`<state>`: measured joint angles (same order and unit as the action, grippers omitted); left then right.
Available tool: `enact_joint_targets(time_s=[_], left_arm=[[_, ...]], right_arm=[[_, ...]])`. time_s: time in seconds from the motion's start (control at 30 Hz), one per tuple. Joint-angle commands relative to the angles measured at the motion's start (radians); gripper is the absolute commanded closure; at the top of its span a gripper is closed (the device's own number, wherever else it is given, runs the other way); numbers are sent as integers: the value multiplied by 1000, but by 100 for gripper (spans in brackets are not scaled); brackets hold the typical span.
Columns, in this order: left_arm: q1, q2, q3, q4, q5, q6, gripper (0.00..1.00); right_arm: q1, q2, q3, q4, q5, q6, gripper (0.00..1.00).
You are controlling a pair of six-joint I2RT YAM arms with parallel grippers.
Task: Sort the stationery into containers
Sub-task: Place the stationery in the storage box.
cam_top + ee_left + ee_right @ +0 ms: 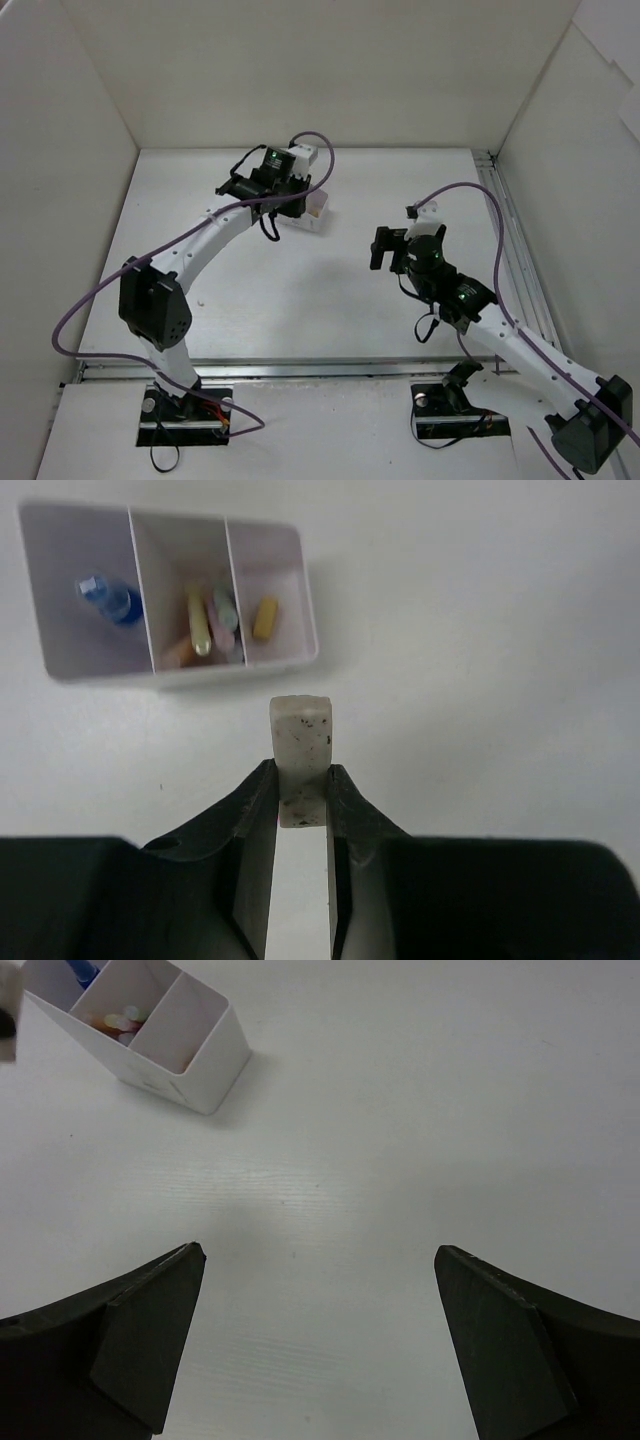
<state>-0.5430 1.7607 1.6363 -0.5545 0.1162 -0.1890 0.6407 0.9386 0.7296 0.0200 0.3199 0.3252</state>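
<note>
Left gripper (pixel 300 777) is clamped on a short whitish eraser block (pixel 300 730). It pinches the lower half, so the speckled upper half stands upright and clear of the jaws. With the free end leading like this, the block should fall straight once the jaws part.

In the left wrist view the block appears to be carried above the table (pixel 480 630) rather than resting on it. The translucent box (pixel 305 630) lies apart from it at about eleven o'clock.

The box's three compartments already show the sorting rule:
- **Nine o'clock end:** the clear tube (pixel 108 598) with the blue label.
- **Middle:** the thin sticks (pixel 205 628) in yellow-green, pink, orange and grey, heaped together.
- **Three o'clock end:** a small tan block (pixel 265 618) on its own.

I judge the held eraser belongs with that tan piece, since it is the nearest match in shape and that cell is also closest to the gripper. No loose stationery shows on the table, so this looks like the last item.

The right gripper (pixel 320 1290) is spread wide and empty over bare table, with the box far off at eleven o'clock. That probably keeps it out of the left arm's way.
</note>
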Motion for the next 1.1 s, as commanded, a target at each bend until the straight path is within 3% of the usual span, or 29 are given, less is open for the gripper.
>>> enact_joint_targets(time_s=[0.0, 0.23, 0.33, 0.57, 0.7, 0.77, 1.07], left_arm=[[2, 43, 141, 93, 42, 86, 100], [2, 272, 484, 35, 0, 126, 100], [2, 339, 565, 16, -7, 146, 97], [2, 394, 557, 53, -73, 120, 83], [2, 436, 576, 47, -88, 100, 83], [2, 457, 588, 41, -96, 94, 88], [2, 448, 553, 45, -104, 39, 87]], right_arm=[[-9, -67, -13, 9, 105, 18, 2], [-26, -106, -22, -58, 149, 0, 2], [-30, -101, -15, -98, 171, -12, 2], [-38, -165, -44, -184, 222, 40, 2], [-45, -216, -70, -189, 246, 61, 2], [-49, -236, -68, -198, 252, 54, 2], [-55, -238, -55, -213, 277, 41, 2]])
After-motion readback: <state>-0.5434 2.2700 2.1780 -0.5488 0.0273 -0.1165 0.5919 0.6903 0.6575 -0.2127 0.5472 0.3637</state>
